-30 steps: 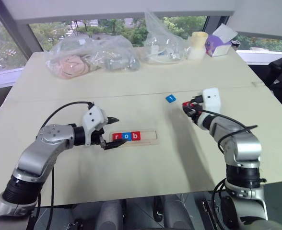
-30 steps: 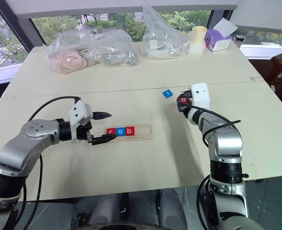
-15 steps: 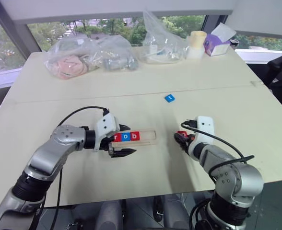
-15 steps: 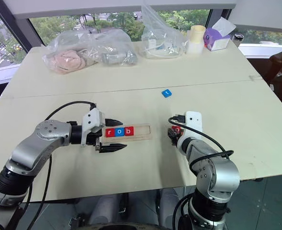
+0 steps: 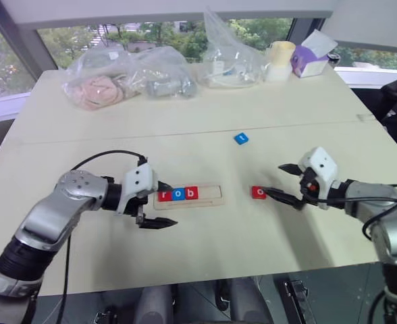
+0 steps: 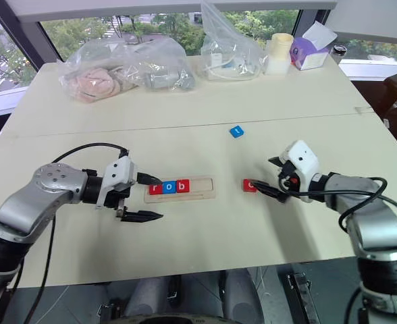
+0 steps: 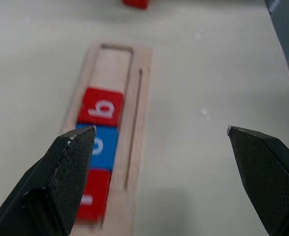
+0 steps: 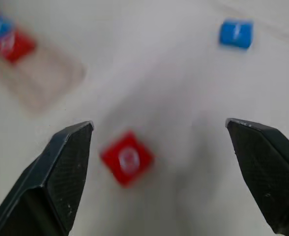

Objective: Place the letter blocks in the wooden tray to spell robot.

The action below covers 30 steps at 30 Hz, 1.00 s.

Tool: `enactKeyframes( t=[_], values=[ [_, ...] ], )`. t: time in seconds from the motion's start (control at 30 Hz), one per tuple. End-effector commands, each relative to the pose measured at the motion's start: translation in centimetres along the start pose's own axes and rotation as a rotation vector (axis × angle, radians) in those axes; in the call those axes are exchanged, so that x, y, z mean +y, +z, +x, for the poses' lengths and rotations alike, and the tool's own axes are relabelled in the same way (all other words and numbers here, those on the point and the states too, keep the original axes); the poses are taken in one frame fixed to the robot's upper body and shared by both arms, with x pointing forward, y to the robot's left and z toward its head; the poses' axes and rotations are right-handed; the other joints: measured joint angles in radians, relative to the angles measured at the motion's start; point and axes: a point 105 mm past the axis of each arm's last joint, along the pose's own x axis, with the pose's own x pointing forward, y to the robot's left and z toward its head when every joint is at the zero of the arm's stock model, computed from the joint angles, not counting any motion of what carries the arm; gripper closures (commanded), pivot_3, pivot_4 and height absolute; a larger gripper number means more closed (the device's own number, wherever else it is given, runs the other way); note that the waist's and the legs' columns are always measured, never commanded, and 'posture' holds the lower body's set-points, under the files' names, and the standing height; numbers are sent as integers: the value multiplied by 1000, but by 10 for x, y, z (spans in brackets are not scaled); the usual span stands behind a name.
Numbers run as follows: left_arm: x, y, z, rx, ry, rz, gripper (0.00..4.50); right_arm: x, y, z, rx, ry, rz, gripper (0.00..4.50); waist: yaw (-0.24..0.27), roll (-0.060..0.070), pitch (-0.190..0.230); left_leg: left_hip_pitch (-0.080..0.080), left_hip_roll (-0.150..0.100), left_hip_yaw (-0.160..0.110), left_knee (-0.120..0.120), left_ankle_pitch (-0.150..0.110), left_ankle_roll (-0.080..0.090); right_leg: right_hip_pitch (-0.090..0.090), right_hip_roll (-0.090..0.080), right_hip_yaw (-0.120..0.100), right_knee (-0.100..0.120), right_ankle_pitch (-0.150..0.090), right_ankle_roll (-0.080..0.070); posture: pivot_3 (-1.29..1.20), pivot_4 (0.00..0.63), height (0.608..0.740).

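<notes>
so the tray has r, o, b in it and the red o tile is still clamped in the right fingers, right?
Not quite. The wooden tray does hold r, o, b, but the red o tile lies on the table, in front of the open right gripper, not clamped. The left eye view and right wrist view both show it free.

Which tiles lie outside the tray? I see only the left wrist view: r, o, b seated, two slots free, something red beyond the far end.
Observer: That red thing is the red o tile, flat on the table to the right of the wooden tray, apart from it.
Operator: Is the right arm holding it?
Observer: No. The right gripper has its fingers open beside the tile, not closed on it.
Operator: And the last tile?
Observer: A blue tile lies farther back on the table, beyond the red one.
</notes>
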Motion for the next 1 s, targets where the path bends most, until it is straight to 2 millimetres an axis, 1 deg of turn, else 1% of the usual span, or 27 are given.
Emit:
enactKeyframes(
  t=[0.03, 0.13, 0.17, 0.27, 0.4, 0.43, 0.5, 0.53, 0.57, 0.67, 0.77, 0.83, 0.9, 0.97, 1.0],
  values=[
    [1, 20, -7, -43, 4, 72, 0, 0, -5, 3, 6, 131, -148, 58, 0, -1, 1, 0, 0, 0, 0, 0, 0, 0, 0, 0, 0, 0, 0, 0, 150, 740],
    [3, 26, -9, -49, 29, 86, 0, -8, -18, 12, 23, 156, -174, 58, 2, -2, 1, 1, 0, 0, 2, 0, 0, 1, 0, 0, 1, 0, 0, 0, 150, 740],
    [2, 27, -10, -50, 37, 86, 0, -8, -22, 15, 32, 178, -188, 58, 1, -2, 1, 2, 0, 0, 2, 0, 0, 2, 0, 0, 2, 0, 0, 0, 150, 740],
    [-2, 25, -12, -40, 49, 69, 0, -6, -27, 23, 31, 226, -212, 58, 2, -3, 2, 4, 0, 0, 3, 0, 0, 4, 0, 0, 1, 0, 0, 0, 150, 740],
    [-4, 20, -14, -30, 71, 46, 0, -8, -32, 33, 38, 236, -245, 58, 1, -3, 1, 6, 0, 1, 2, 0, 0, 6, 0, 0, 1, 0, 0, 0, 150, 740],
    [-4, 20, -14, -32, 77, 41, 0, -8, -33, 34, 35, 243, -245, 289, 2, -3, 1, 6, 0, 1, 2, 0, 0, 6, 0, 0, 2, 0, 0, 0, 150, 740],
    [-5, 20, -15, -32, 84, 34, 0, -9, -32, 34, 28, 254, -246, 893, 2, -3, 1, 8, 0, 0, 3, 0, 0, 8, 0, 0, 2, 0, 0, 0, 150, 740],
    [-5, 20, -15, -32, 86, 32, 0, -9, -32, 34, 26, 258, -246, 1446, 2, -3, 1, 9, 0, 0, 3, 0, 0, 9, 0, 0, 2, 0, 0, 0, 150, 740],
    [-5, 19, -16, -30, 88, 30, 0, -9, -31, 34, 26, 261, -247, 1866, 2, -3, 1, 9, 0, 0, 4, 0, 0, 10, 0, 0, 2, 0, 0, 0, 150, 740],
    [-5, 18, -16, -28, 92, 26, 0, -8, -30, 34, 23, 267, -250, 3386, 3, -3, 1, 10, 1, 0, 5, 0, 0, 10, 0, 0, 3, 1, 0, 0, 150, 740],
    [-2, 17, -16, -25, 100, 21, 0, -8, -16, 37, -2, 261, -258, 3399, 3, -3, 1, 9, 1, 0, 6, 0, 0, 11, 0, 0, 3, 1, 0, 0, 150, 740],
    [2, 14, -20, -18, 118, 15, 0, -5, 5, 45, -35, 269, -260, 3399, 1, -3, 1, 9, 1, 0, 6, 0, 0, 10, 0, 0, 3, 1, 0, 0, 150, 740],
    [7, 10, -25, -4, 140, 3, 0, 8, 20, 54, -42, 337, -238, 3399, -4, -3, 1, 9, 1, 1, 6, 0, 0, 9, 0, 0, 5, 1, 0, 0, 150, 740],
    [10, 7, -28, 4, 154, -7, 0, 16, 28, 61, -45, 371, -239, 3399, -1, -3, 1, 10, 2, 0, 6, 0, 0, 9, 1, 0, 7, 1, -1, 0, 150, 740],
    [11, 5, -29, 9, 163, -9, 0, 22, 32, 68, -40, 391, -260, 3399, 2, -3, 1, 10, 2, 0, 6, 0, 0, 9, 1, 0, 7, 1, -1, 0, 150, 740]
  ],
)
